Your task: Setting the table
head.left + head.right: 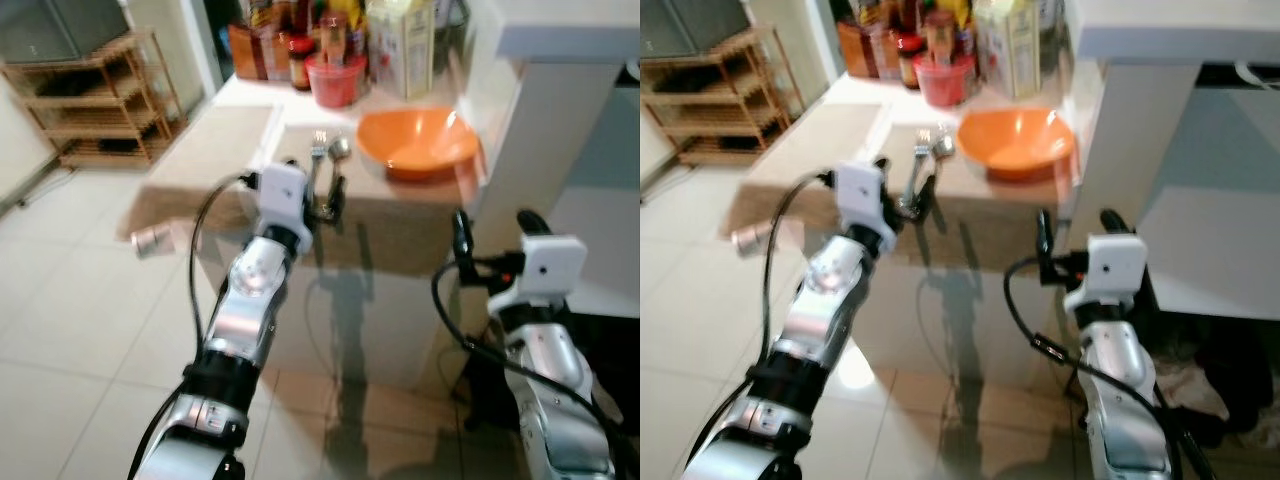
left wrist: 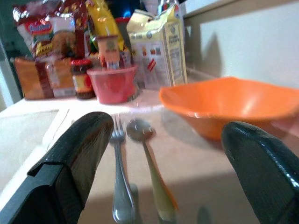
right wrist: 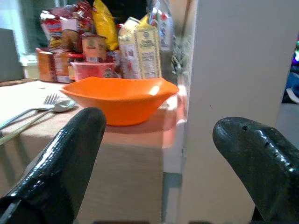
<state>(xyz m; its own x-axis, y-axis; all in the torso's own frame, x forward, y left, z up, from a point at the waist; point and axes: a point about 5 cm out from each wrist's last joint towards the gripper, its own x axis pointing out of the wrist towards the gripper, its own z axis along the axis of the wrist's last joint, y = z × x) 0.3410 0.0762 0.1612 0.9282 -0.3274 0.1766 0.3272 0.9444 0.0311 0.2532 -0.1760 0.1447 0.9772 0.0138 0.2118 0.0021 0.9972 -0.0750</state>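
1. Shelf rack (image 1: pixel 95 95), wooden, upper left of the head view, on the tiled floor; not part of the job.
2. Counter (image 1: pixel 210 150) runs up the middle of the frame, groceries at its far end: red cup (image 1: pixel 335 80), jars, a carton (image 1: pixel 402 45).
3. Fork (image 1: pixel 318 150) and spoon (image 1: pixel 340 150) lie side by side on the counter, centre of frame, handles toward me, just left of the orange bowl (image 1: pixel 418 142). Bowl sits near the counter's right edge, beside a white pillar (image 1: pixel 540 140).
4. Step, my guess: reaching for the cutlery, nothing picked up yet.
5. My left gripper (image 1: pixel 328 200) is just short of the counter's near edge, centre frame, arm stretched forward, wrist level. Its fingers (image 2: pixel 77 154) are spread wide and empty, and the fork and spoon handles line up in the gap between them.
6. My right gripper (image 1: pixel 462 240) is lower right of centre, above counter height, forearm raised, pointing toward the bowl and pillar. Fingers (image 3: pixel 65 158) also apart, holding nothing.
7. Next move likely calls for: left arm forward and slightly down over one handle, then close. Handles are thin and flat on the surface, so a slip is a risk.
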